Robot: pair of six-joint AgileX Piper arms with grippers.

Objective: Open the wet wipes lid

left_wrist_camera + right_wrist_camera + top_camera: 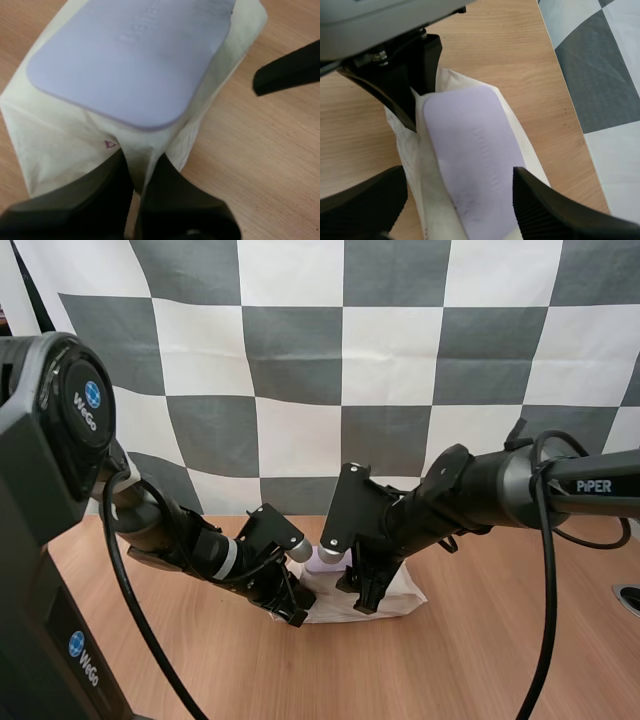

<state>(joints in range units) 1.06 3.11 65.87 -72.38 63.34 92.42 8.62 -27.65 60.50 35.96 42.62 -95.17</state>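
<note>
Jaws: left gripper (pixel 137 170) narrow, pinching one end of the wet wipes pack (pixel 60 150) — judged an anchor hold. Right gripper (pixel 459 180) wide, straddling the lilac lid (pixel 470 145) without gripping it. Lid lies flat, still shut. Pack rests on the desk (pixel 500 640) near its far edge, mid-width — steadied so the lid can be lifted

Lt wood tbl (pixel 500 670), even light.

wet wipes pack (pixel 60 145) | cream, flat on table (pixel 500 660) | lilac lid (pixel 130 55) | shut, facing up
</note>
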